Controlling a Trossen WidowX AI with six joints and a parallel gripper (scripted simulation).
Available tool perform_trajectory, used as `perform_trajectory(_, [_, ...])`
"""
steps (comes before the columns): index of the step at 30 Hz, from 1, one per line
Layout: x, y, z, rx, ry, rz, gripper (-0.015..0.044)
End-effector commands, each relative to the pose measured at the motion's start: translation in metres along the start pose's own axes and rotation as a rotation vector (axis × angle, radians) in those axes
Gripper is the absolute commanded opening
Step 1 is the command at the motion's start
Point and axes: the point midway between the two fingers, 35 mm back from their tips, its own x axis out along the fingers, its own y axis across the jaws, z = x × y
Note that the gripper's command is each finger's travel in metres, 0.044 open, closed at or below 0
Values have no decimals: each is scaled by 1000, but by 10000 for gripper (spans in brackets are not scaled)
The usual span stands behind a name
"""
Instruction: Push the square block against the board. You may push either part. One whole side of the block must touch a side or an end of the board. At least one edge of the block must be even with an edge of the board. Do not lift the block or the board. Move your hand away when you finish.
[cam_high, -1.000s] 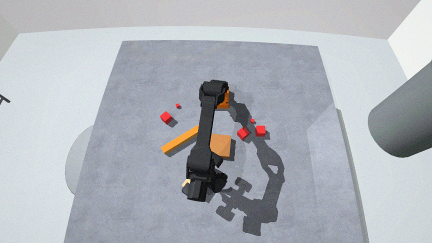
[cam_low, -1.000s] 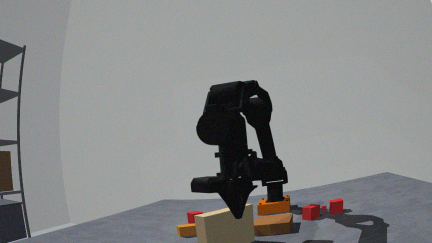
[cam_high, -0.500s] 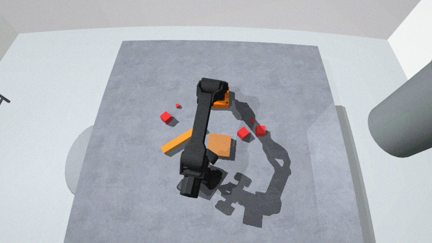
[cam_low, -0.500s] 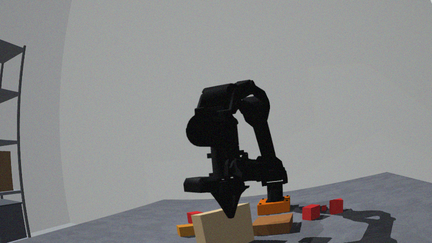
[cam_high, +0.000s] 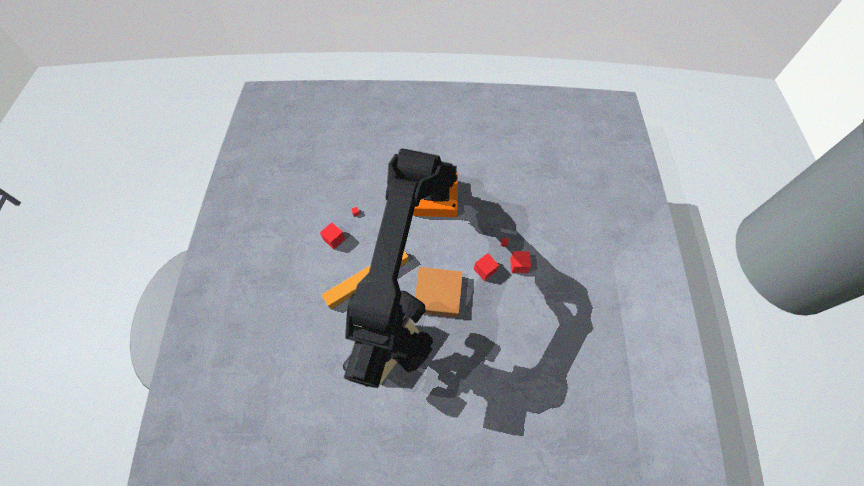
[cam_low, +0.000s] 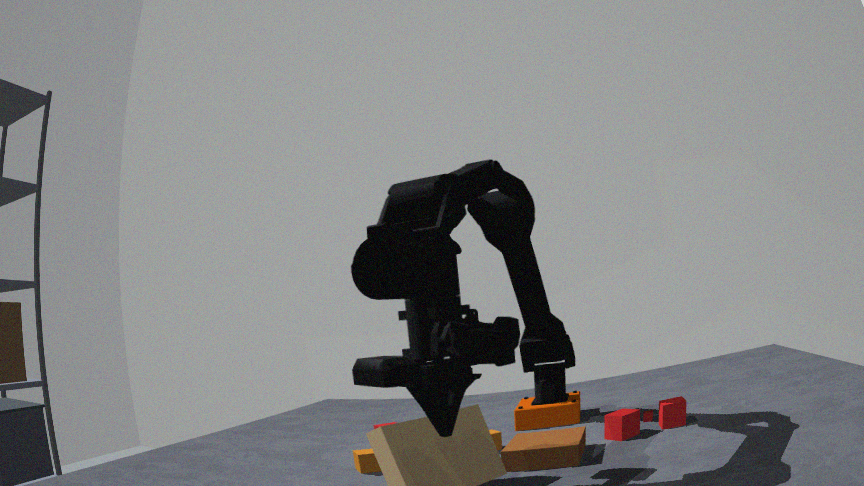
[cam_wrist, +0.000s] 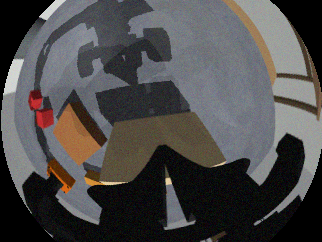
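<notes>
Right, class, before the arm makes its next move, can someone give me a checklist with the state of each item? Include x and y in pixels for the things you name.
1. Pincer (cam_high: 413, 347) (cam_low: 445, 423) (cam_wrist: 161, 148) shut, nothing gripped: ok.
2. Pincer clear of the beige slab (cam_high: 387, 369) (cam_low: 477, 450) (cam_wrist: 150, 134): not ok, its tip is at the slab's face.
3. Beige slab untilted: not ok, it leans in the exterior view.
4. Square orange-brown block (cam_high: 439, 290) (cam_low: 543, 450) (cam_wrist: 77, 135) flat on the table (cam_high: 271, 411) (cam_low: 271, 441) (cam_wrist: 225, 95): ok.
5. Whole side of the block flush with the slab: not ok, they sit at an angle.
6. Whole side flush with the yellow-orange bar (cam_high: 346, 290) (cam_low: 366, 462) (cam_wrist: 92, 178): not ok, the bar lies slantwise.
</notes>
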Motion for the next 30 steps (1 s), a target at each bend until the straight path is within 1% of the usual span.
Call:
perform_trajectory(1, [-1,1,-6,-4,-1,0,0])
perform_trajectory(8, [-1,1,-8,-4,0,0,0])
perform_trajectory(30, [-1,0,27,-4,-3,0,0])
